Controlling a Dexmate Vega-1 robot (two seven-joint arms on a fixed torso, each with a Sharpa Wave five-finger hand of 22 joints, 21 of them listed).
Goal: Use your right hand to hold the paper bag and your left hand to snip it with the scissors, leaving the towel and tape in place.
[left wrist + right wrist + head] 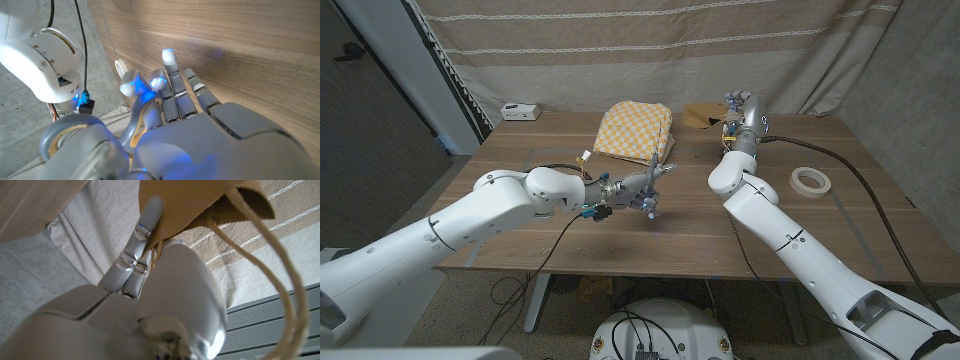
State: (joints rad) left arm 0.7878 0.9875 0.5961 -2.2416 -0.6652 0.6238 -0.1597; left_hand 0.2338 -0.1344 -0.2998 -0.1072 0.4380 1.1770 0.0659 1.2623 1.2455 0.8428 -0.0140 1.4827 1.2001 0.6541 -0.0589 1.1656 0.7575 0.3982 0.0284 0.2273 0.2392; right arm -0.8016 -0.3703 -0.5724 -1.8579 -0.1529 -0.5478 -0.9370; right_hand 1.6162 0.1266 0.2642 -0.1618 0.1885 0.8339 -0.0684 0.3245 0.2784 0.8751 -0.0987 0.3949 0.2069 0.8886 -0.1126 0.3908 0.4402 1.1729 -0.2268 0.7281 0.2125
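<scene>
The brown paper bag (700,114) is held up in the air near the table's far edge, right of the yellow checked towel (635,130). My right hand (740,108) is at the bag's right side. In the right wrist view its fingers (142,230) grip the bag's (190,200) edge, and the string handles (280,270) hang loose. My left hand (638,195) is at mid-table in front of the towel and holds grey scissors (653,172) whose tips point up and away. A grey scissor loop (62,142) shows beside the left hand (200,135). The tape roll (811,181) lies at the right.
A small white box (520,111) sits at the table's far left corner. A black cable (850,170) runs from my right wrist across the table's right side, past the tape (120,67). A striped curtain hangs behind the table.
</scene>
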